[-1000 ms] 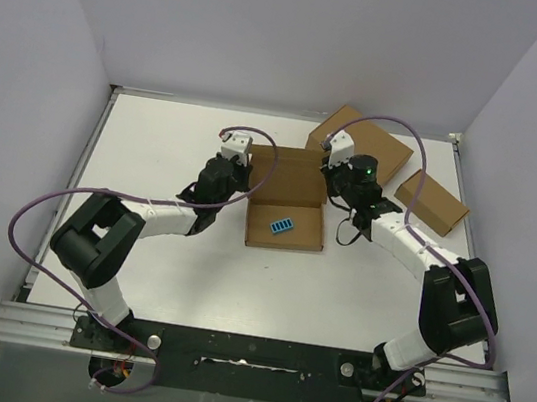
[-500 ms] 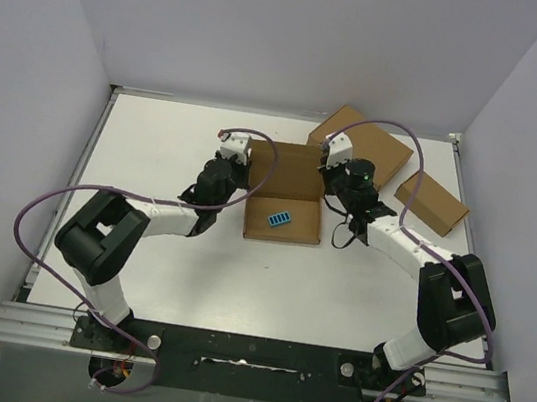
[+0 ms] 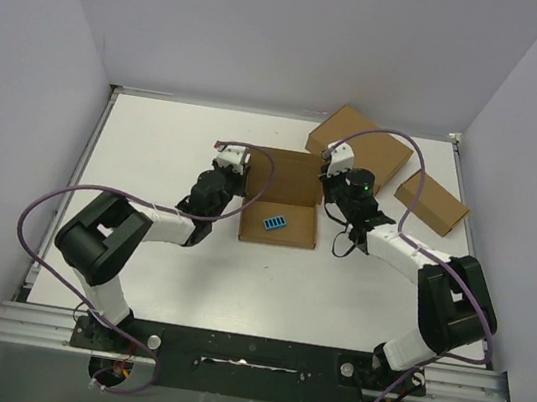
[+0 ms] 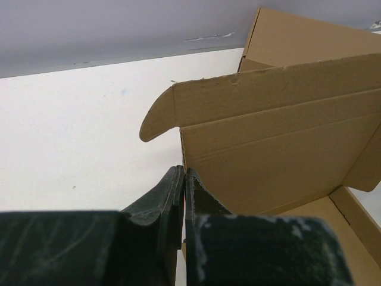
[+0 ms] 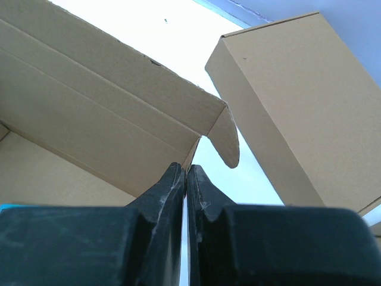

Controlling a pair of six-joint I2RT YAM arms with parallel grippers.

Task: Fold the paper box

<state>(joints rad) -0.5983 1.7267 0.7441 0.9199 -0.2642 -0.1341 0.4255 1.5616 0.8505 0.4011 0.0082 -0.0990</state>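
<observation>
The paper box (image 3: 287, 179) lies open mid-table, its back panel raised and a small blue item (image 3: 276, 222) on its floor. My left gripper (image 3: 244, 185) is at the raised panel's left edge, my right gripper (image 3: 323, 191) at its right edge. In the left wrist view the left gripper (image 4: 184, 171) is shut, with the edge of the paper box (image 4: 268, 149) running down between the fingers; a rounded tab (image 4: 156, 116) sticks out above. The right wrist view is the mirror of that: the right gripper (image 5: 186, 168) is shut on the panel edge of the paper box (image 5: 89, 119), below a rounded tab (image 5: 226, 140).
A larger brown box (image 3: 363, 142) lies just behind the right gripper and fills the right of the right wrist view (image 5: 297, 107). A narrow brown box (image 3: 431, 203) lies at the far right. Grey walls close in the white table (image 3: 156, 144) on three sides.
Both grippers have moved slightly nearer and leftward with the box. The box has turned a little and now sits squarer; the blue item inside shifted with it.
</observation>
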